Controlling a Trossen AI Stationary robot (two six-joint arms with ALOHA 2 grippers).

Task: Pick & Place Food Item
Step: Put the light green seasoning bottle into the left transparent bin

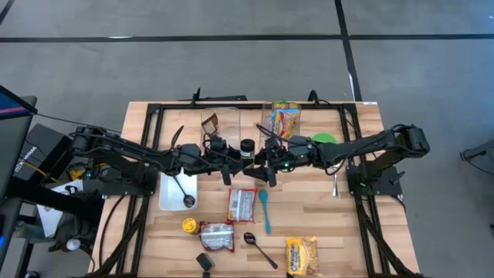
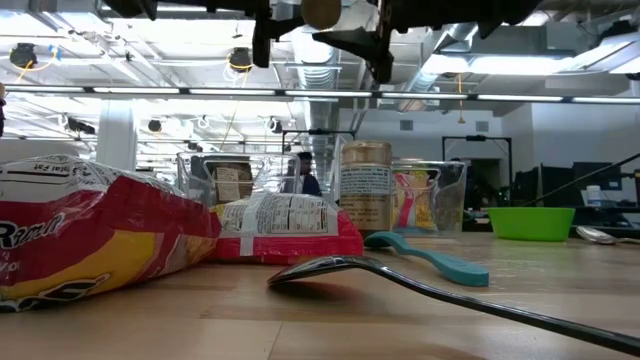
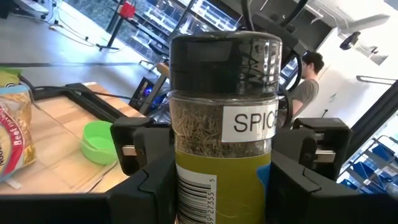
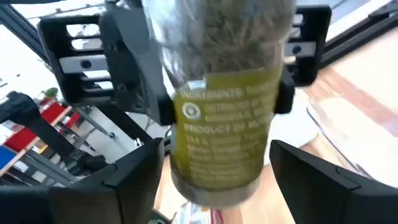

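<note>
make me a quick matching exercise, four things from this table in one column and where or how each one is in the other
1 spice jar
2 teal spoon
3 green bowl
4 white tray

a lying flat on the wood, mid-table
b beneath the left arm, holding a dark spoon
c held off the table in the left gripper
d beneath the right arm, at the far side

Pairs: 1-c, 2-a, 3-d, 4-b

spoons (image 1: pixel 265 211) 4 | food packets (image 1: pixel 241 204) on the wood 3 | held spice jar (image 1: pixel 247 147) 1 | green bowl (image 1: pixel 325 140) 1

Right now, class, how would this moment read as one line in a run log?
stage: handover in mid-air | left gripper: shut on spice jar | right gripper: open around the jar | table: packets, spoons
</note>
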